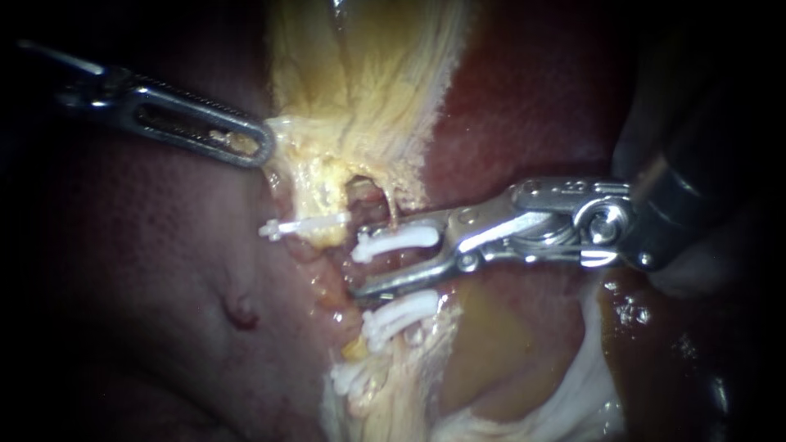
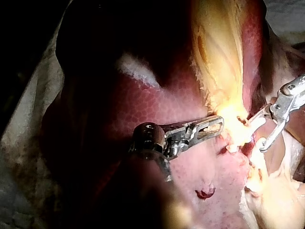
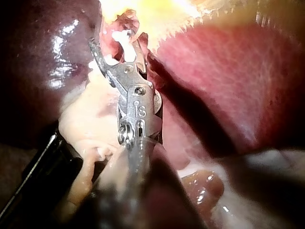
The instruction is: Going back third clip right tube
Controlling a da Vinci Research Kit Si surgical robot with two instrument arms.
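Note:
My right instrument [image 1: 368,258] comes in from the right with its jaws open around a white clip [image 1: 395,241] that sits across the right tube [image 1: 385,262]. The clip lies close under the upper jaw, and the lower jaw passes below it. Another white clip [image 1: 401,315] crosses the same tube lower down, and a thinner one [image 1: 301,225] sits to the left. In the right wrist view the open jaws [image 3: 114,45] straddle the clip [image 3: 121,36]. My left instrument [image 1: 250,147] is shut on the edge of the yellowish gallbladder tissue [image 1: 360,82], also seen in the left wrist view [image 2: 213,127].
Pink liver [image 1: 147,270] with a small dark red spot [image 1: 241,313] fills the left side; darker red liver [image 1: 532,98] lies behind the right instrument's shaft. More white clip material [image 1: 348,376] and pale fatty tissue [image 1: 573,393] lie below. Wet tissue glistens at the lower right.

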